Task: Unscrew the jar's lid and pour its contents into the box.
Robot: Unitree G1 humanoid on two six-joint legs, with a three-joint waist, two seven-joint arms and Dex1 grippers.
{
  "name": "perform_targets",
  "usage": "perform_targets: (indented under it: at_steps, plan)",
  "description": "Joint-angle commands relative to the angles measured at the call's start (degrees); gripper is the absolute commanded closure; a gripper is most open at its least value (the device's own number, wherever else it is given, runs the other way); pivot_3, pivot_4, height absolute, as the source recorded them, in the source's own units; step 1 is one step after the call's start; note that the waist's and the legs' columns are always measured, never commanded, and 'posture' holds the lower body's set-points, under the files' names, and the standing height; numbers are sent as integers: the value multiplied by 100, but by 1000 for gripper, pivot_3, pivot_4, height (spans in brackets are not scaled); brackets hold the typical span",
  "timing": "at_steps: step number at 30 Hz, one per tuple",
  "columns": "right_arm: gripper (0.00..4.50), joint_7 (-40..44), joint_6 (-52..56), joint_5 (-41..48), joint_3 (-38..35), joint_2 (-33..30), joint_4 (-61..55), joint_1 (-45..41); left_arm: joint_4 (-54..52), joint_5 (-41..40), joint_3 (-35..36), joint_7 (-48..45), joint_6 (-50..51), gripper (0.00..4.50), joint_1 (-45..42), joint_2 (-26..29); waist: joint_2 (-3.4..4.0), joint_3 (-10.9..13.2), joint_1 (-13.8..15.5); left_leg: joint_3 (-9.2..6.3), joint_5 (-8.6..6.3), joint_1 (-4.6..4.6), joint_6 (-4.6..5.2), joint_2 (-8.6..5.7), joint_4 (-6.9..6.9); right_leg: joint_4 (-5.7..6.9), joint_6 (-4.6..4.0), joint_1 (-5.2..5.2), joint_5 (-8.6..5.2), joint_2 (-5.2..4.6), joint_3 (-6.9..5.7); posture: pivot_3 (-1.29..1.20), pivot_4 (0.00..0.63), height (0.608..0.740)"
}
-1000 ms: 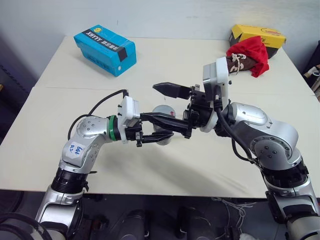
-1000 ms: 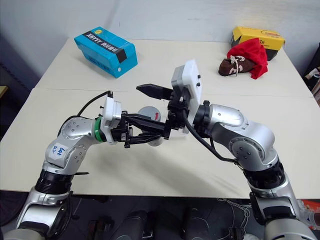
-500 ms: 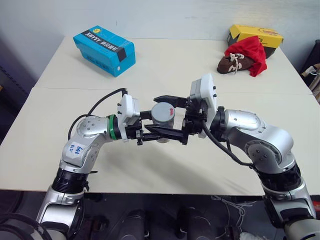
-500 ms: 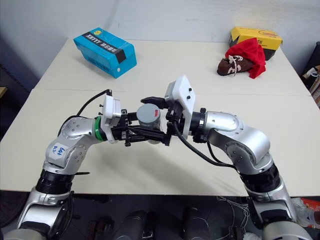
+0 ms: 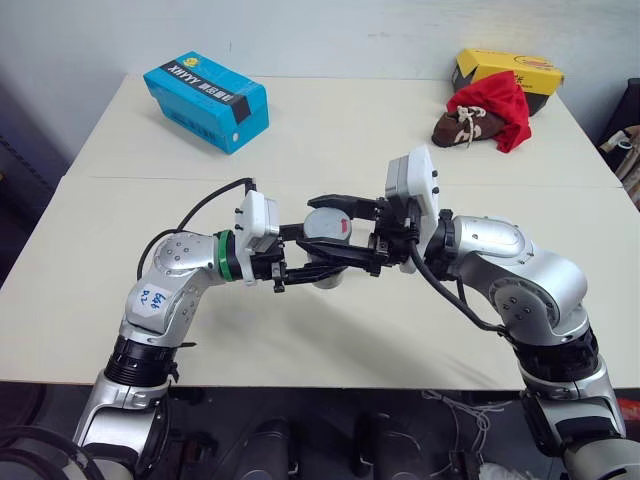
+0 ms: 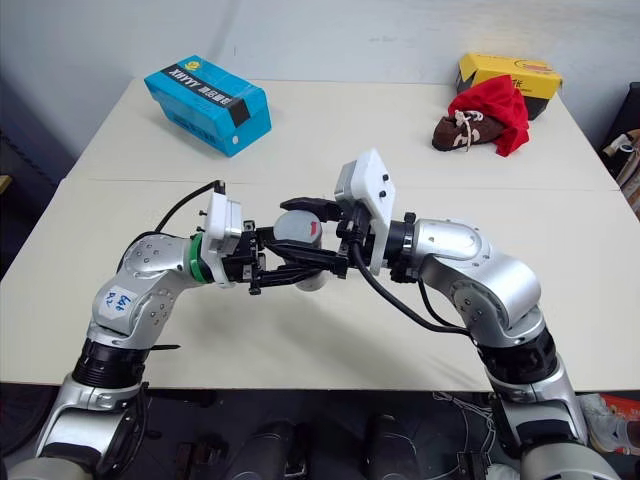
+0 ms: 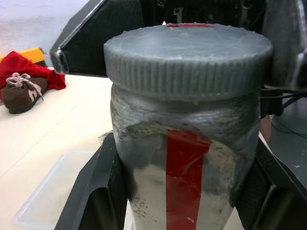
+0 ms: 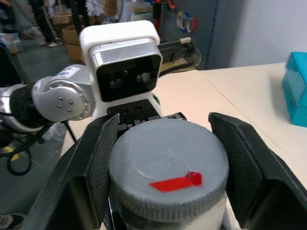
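The jar is held upright above the table's middle, its cloudy wall marked with a red stripe. My left gripper is shut on the jar's body, one finger on each side. The grey lid sits on the jar and carries a red mark. My right gripper reaches in from the opposite side and is shut on the lid, its black fingers pressed to the ribbed rim. The clear shallow box lies on the table below the jar. The contents are hidden behind the cloudy wall.
A blue carton with a black band lies at the table's far left. At the far right stand a yellow-and-black carton, a red cloth and a brown shoe. A seam crosses the tabletop.
My right gripper swung in over the jar with its fingers wide, then closed them on the lid. The left gripper kept the jar still.
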Motion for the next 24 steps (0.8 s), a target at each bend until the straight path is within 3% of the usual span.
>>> perform_targets:
  at_steps: [1, 4, 9, 10, 16, 24]
  plan:
    - [1937, 1348, -277, 291, -51, -162, 169, -196, -92, -221, 42, -587, -266, 2184, -226, 33, 0, 0, 0, 0, 0, 0, 0, 0, 0, 0, 0, 0, 0, 0, 0, 0, 150, 740]
    - [1937, 2485, -605, 74, 139, -458, 459, -381, -162, -280, -47, -1039, -293, 2184, -274, 77, 0, 0, 6, 1, 0, 0, 1, 0, 0, -1, 0, 0, 0, 2, 1, 0, 150, 740]
    - [1937, 2962, -676, -68, 146, -482, 797, -624, -230, -298, -75, -1225, -212, 2184, -365, 33, 0, 0, -65, 2, 0, 1, 0, 2, 0, 1, 0, 0, 0, 4, 2, 0, 150, 740]
    - [1937, 2964, -656, -81, 134, -483, 826, -643, -240, -299, -61, -1201, -206, 2184, -374, 5, 0, 0, -68, 1, 1, 1, -1, 2, 0, 3, 0, 0, 0, 4, 2, 0, 150, 740]
    - [16, 2636, -681, 25, -251, -376, 782, -549, -258, -216, 127, -793, -174, 2184, -278, -99, 0, 0, -69, 0, 2, 1, -2, 3, 2, 4, 0, 0, 0, 2, 2, 0, 150, 740]
    - [16, 1532, -688, -224, -658, -274, 229, -211, -274, -73, 342, 277, 362, 2184, -123, -107, -1, 0, -65, -4, 2, 1, -2, -1, 4, 8, 1, 1, 1, -4, 1, 0, 150, 740]
